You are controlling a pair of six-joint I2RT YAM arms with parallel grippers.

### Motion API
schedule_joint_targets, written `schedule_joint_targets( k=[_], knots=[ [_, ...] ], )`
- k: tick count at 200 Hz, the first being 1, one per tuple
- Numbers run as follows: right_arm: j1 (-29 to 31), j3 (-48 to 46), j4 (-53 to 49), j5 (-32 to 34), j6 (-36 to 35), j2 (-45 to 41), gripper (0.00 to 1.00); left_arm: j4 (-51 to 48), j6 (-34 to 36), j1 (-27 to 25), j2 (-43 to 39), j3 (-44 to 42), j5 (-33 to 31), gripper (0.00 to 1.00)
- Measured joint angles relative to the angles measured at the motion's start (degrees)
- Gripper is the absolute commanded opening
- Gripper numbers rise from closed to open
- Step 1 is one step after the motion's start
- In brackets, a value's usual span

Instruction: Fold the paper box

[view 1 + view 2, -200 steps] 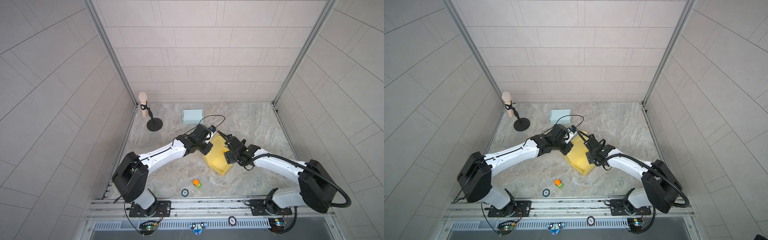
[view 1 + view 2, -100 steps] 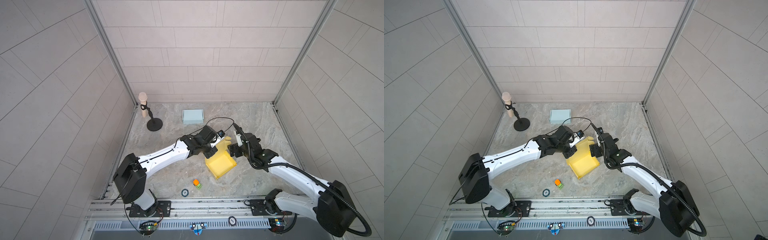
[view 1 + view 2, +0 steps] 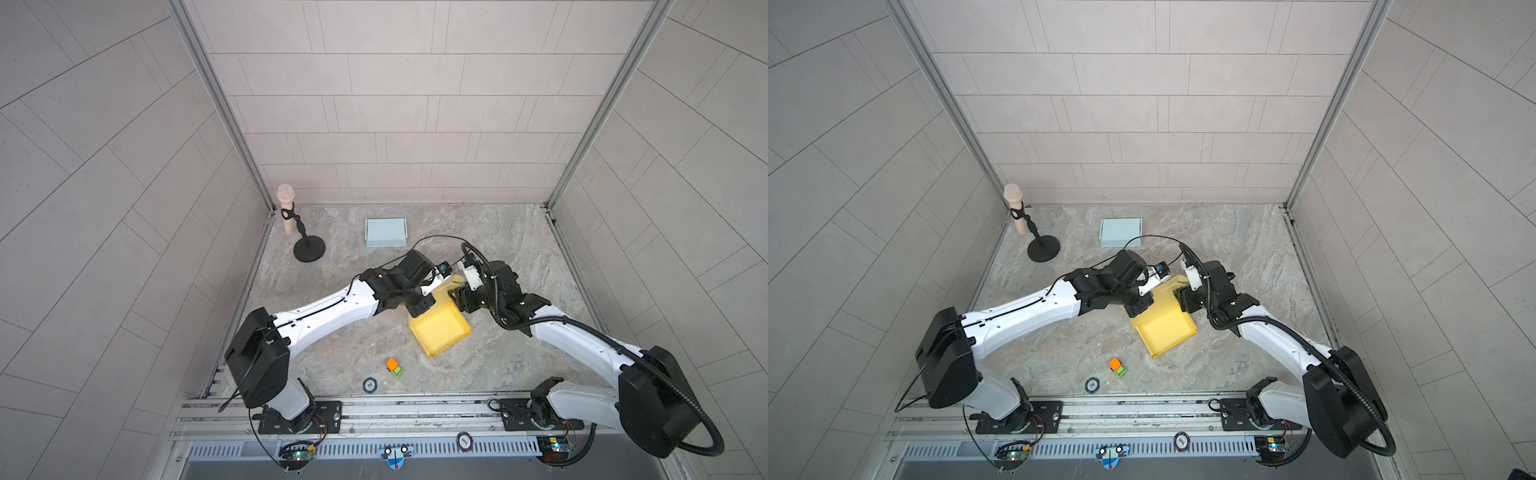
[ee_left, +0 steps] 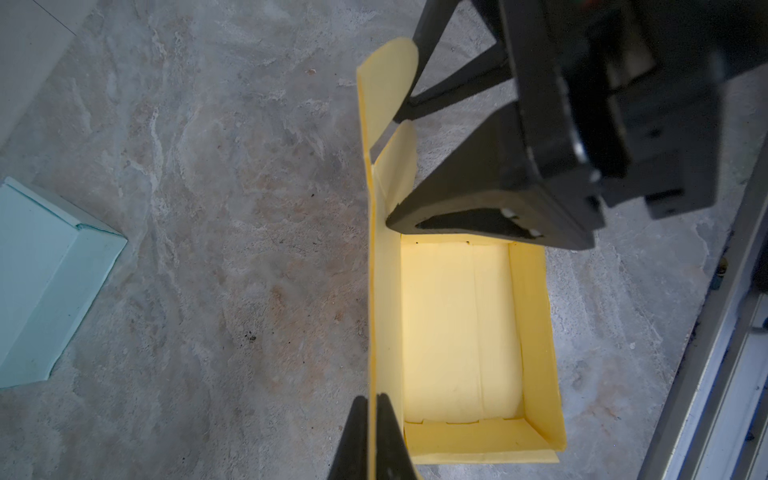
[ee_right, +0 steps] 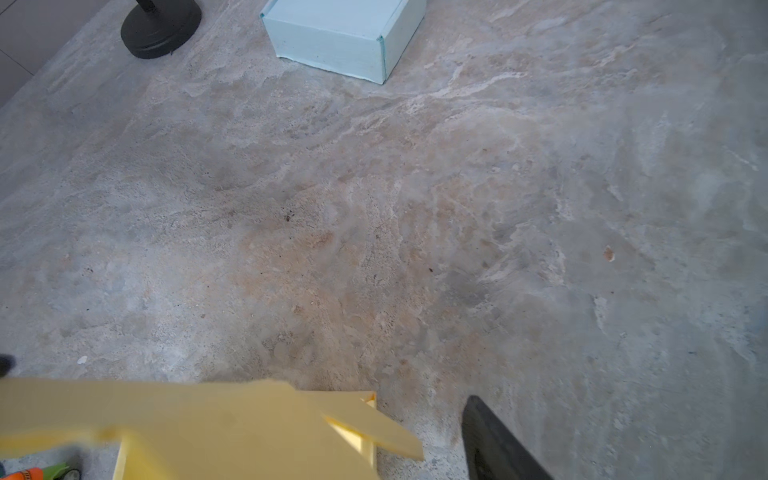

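Marbled tabletop (image 3: 519,249) under tiled walls (image 3: 374,124) carries the yellow paper box (image 3: 440,332) mid-scene. We judge the left gripper (image 4: 372,399), clamped on the box's left wall, steadies it while the right gripper (image 4: 395,168), jaws apart, addresses the far-end flaps (image 4: 388,79). Whether it touches them we cannot tell; both top views hide the jaws under the wrists.

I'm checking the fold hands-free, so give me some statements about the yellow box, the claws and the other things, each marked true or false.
1. The left claw is shut on a side wall of the yellow box. True.
2. The right claw is shut. False: its jaws stand apart by the box's end flaps.
3. The light blue box stands apart from the yellow one. True.
4. The orange-and-green toy lies inside the yellow box. False: it lies on the table outside it.
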Motion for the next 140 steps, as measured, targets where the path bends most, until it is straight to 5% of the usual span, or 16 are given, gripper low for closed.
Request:
schedule_joint_targets(
  k=[47, 93, 140],
  knots=[
    [-0.11, 0.52, 0.13, -1.95, -1.01, 1.36, 0.34, -0.35, 0.59, 0.00, 0.00, 0.04, -0.39, 0.01],
    [0.11, 0.50, -0.04, -1.40, -2.32, 1.14, 0.21, -0.96, 0.33, 0.46, 0.76, 1.51, -1.81, 0.13],
    [2.08, 0.50, -0.17, 0.39, -4.28, 1.14, 0.16, 2.80, -2.51, 3.74, -0.55, -0.96, 0.52, 0.46]
  ],
)
